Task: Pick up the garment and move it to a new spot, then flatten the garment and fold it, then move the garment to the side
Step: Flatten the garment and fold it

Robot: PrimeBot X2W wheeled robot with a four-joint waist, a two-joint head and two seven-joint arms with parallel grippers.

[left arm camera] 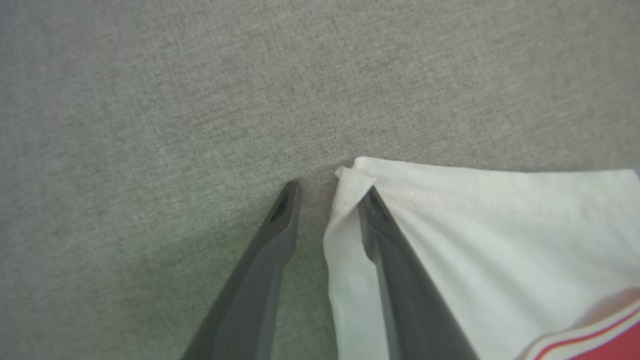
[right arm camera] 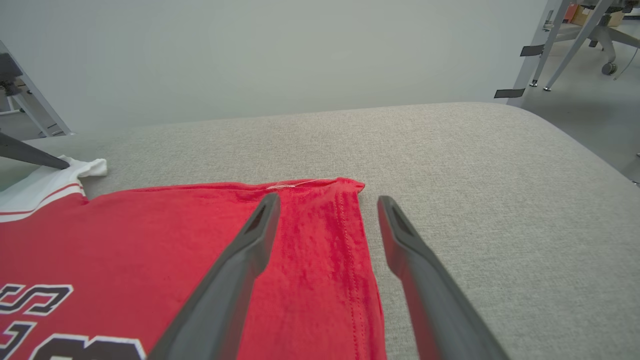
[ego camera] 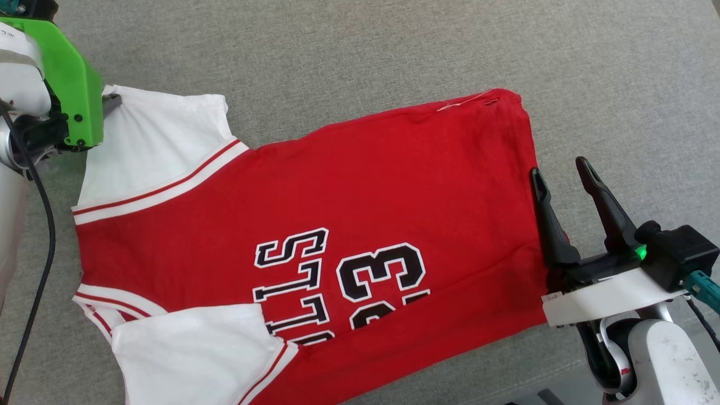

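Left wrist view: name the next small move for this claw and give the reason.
Probably close the left claw on the white sleeve corner. Its jaws stand apart, one finger over the sleeve, the other on the grey surface, with the sleeve's curled edge between them, so a pinch should catch the garment.

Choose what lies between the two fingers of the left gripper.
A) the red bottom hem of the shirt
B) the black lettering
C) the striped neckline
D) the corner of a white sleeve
D: in the left wrist view the corner of the white sleeve of the garment stands folded up between the open fingers of the left gripper.
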